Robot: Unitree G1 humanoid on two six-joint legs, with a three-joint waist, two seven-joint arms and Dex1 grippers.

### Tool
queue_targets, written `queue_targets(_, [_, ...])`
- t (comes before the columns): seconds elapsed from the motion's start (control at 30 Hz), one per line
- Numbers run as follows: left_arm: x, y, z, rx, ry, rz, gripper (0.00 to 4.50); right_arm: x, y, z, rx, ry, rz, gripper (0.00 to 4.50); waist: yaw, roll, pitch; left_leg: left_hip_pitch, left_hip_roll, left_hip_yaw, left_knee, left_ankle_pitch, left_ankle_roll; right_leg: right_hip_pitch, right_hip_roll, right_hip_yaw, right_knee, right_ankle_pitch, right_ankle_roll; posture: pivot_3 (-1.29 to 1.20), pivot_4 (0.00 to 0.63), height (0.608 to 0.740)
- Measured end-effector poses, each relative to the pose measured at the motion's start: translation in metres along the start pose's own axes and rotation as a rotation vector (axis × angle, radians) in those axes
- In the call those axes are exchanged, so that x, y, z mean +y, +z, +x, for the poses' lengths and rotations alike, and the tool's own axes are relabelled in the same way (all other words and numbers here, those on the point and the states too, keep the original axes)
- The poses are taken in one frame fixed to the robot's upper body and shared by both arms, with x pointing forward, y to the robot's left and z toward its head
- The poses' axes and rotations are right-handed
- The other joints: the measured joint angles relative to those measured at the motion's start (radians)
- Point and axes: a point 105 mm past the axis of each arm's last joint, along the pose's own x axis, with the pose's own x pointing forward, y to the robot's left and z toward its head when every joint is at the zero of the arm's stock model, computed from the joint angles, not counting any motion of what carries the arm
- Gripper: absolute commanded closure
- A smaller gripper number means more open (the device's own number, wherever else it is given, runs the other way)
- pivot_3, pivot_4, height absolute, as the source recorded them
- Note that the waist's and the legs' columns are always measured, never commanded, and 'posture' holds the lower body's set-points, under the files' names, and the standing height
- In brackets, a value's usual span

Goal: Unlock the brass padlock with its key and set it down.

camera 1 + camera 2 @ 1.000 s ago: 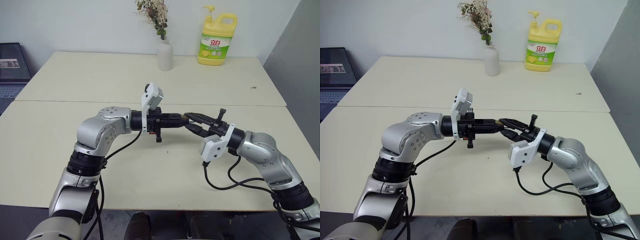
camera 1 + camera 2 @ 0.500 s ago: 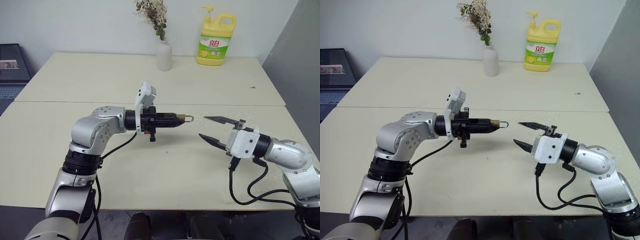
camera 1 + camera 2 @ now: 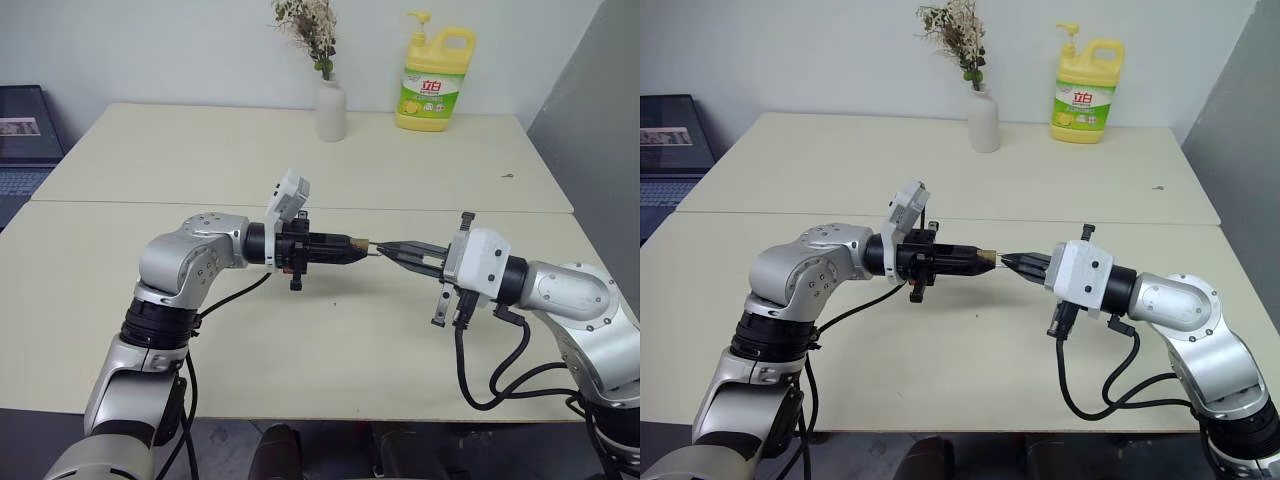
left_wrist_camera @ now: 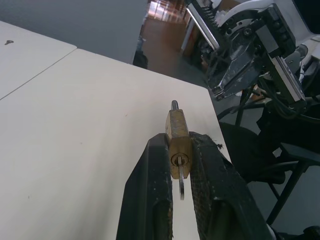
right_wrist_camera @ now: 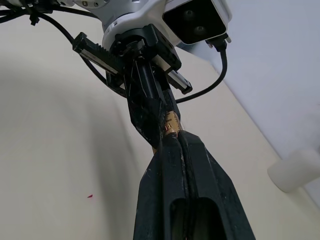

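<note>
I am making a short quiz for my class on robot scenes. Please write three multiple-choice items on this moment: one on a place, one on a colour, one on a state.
1. Where is the padlock?
A. lying on the table
B. between the fingers of the left gripper
C. beside the vase

2. What colour is the soap bottle at the far edge of the table?
A. yellow
B. blue
C. red

3. How do the jaws of the right gripper stand?
A. wide open
B. shut, at the end of the padlock
C. shut on the vase

Answers:
1 B: the padlock sits clamped in the left gripper, above the table, with the key in its keyhole.
2 A: the soap bottle is yellow with a green label, near the vase.
3 B: the right gripper has its jaws together at the padlock's end.
</note>
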Motion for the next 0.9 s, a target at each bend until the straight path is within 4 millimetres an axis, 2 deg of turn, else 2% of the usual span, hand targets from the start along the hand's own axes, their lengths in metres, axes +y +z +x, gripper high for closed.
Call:
queue_targets(0.47, [-0.012,0.001,0.0,0.018,-0.043,0.035,4.33,0.001,-0.013,-0.002,0.031,0.046,0.021,4.5,0.0,0.0,0.0,0.0,0.0,0.0,0.0,0.0,0.0,0.0,0.0,0.0,0.0,-0.001,0.001,0.0,0.15,0.74])
queue_targets(0.9, [-0.018,0.001,-0.001,0.016,-0.082,0.034,4.33,0.014,-0.026,0.001,0.059,0.157,0.045,4.5,-0.001,0.0,0.0,0.0,0.0,0.0,0.0,0.0,0.0,0.0,0.0,0.0,0.0,-0.002,0.004,0.0,0.15,0.74])
